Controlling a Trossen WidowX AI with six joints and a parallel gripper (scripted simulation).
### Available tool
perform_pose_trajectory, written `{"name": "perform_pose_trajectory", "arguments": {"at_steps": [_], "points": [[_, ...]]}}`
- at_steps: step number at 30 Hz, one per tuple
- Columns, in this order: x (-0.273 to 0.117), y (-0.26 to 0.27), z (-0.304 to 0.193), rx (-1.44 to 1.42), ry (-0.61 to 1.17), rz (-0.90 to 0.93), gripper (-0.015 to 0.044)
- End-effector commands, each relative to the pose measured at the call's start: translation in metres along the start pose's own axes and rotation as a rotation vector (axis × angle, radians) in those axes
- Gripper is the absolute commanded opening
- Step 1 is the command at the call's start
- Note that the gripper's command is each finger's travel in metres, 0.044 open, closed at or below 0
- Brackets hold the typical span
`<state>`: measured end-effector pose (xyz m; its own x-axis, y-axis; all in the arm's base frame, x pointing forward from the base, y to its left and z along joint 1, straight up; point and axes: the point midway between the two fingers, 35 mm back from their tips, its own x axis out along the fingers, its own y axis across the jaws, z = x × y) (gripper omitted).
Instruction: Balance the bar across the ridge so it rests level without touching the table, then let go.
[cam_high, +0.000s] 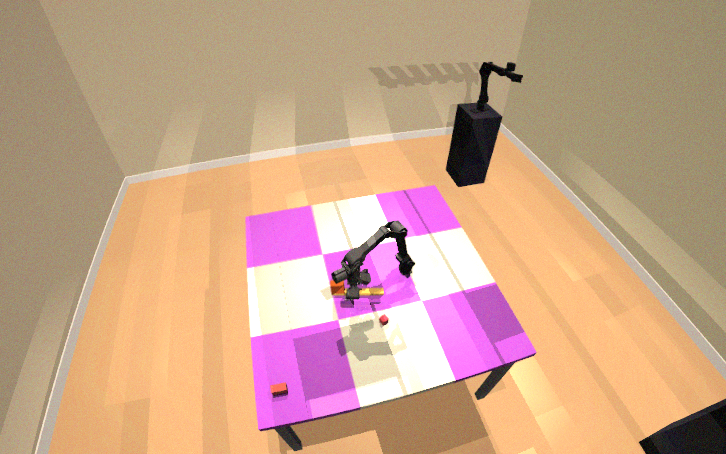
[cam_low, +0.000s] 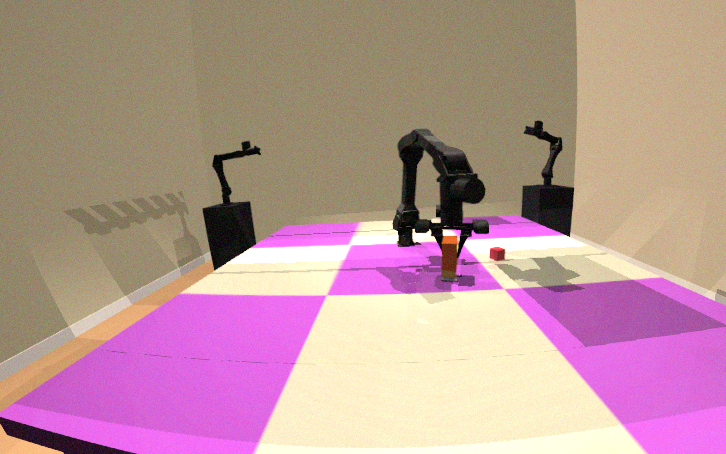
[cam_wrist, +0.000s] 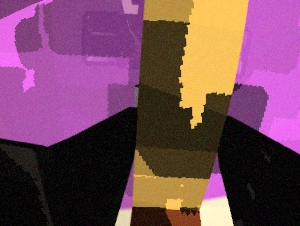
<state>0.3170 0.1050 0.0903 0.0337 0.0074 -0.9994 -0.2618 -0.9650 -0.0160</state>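
The yellow bar (cam_high: 375, 291) (cam_wrist: 215, 50) (cam_low: 449, 241) runs lengthwise between the fingers, with an orange block (cam_high: 336, 286) at one end; the block's reddish-brown edge shows at the bottom of the wrist view. My gripper (cam_high: 352, 293) (cam_low: 451, 256) (cam_wrist: 178, 121) points down and is shut on the bar, near the block end, one finger on each side. The bar is low over the table. A thin greyish edge (cam_low: 450, 278) shows beneath the block end. I cannot make out the ridge clearly, nor tell whether the bar rests on it or is exactly level.
A small red cube (cam_high: 383, 319) (cam_low: 497, 253) lies on the purple and white table (cam_high: 283, 240) (cam_low: 374, 374), beside the bar. A red-orange block (cam_high: 278, 389) lies near a table corner. The arm's base stands behind the bar. Other arms stand on dark pedestals (cam_high: 471, 147) away from the table.
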Motion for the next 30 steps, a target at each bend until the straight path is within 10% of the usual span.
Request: {"name": "perform_pose_trajectory", "arguments": {"at_steps": [1,30], "points": [[0.0051,0.0007,0.0024,-0.004,-0.010,0.002,0.0000],[0.0011,0.0008,0.0027,-0.004,-0.010,0.002,0.0000]]}}
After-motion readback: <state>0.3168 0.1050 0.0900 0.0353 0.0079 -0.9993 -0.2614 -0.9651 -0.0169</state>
